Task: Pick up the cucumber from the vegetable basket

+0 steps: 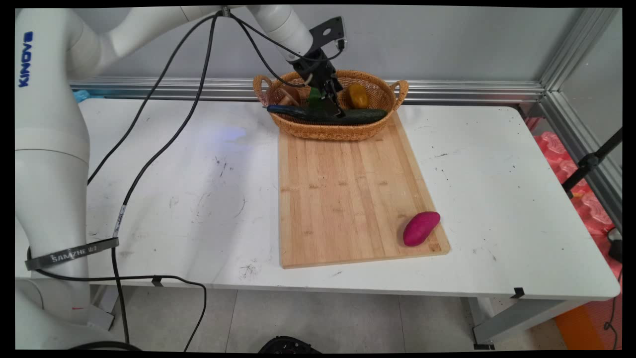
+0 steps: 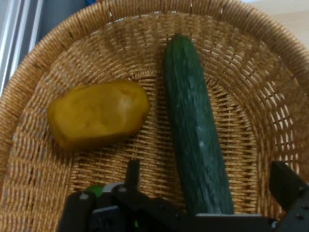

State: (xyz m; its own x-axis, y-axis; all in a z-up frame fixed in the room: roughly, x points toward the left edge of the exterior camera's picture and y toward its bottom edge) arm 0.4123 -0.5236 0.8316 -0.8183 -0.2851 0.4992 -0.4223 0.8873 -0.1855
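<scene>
My gripper [image 1: 332, 105] is down inside a wicker basket [image 1: 343, 133] at the far end of a wooden cutting board [image 1: 343, 199]. A long dark green cucumber [image 1: 360, 117] lies across the basket. In the hand view the gripper [image 2: 210, 180] stands open, and the cucumber [image 2: 193, 121] runs between its two fingers [image 2: 133, 173] without touching either. A yellow potato [image 2: 99, 113] lies apart from the cucumber on the basket [image 2: 241, 58] floor; in the main view the potato [image 1: 357, 96] is just right of the gripper.
A brown item [image 1: 289, 94] and a green one [image 1: 314, 97] sit in the basket's left half, partly hidden by the hand. A purple sweet potato [image 1: 421, 228] rests on the board's near right corner. Black cables [image 1: 164, 149] hang over the table's left side.
</scene>
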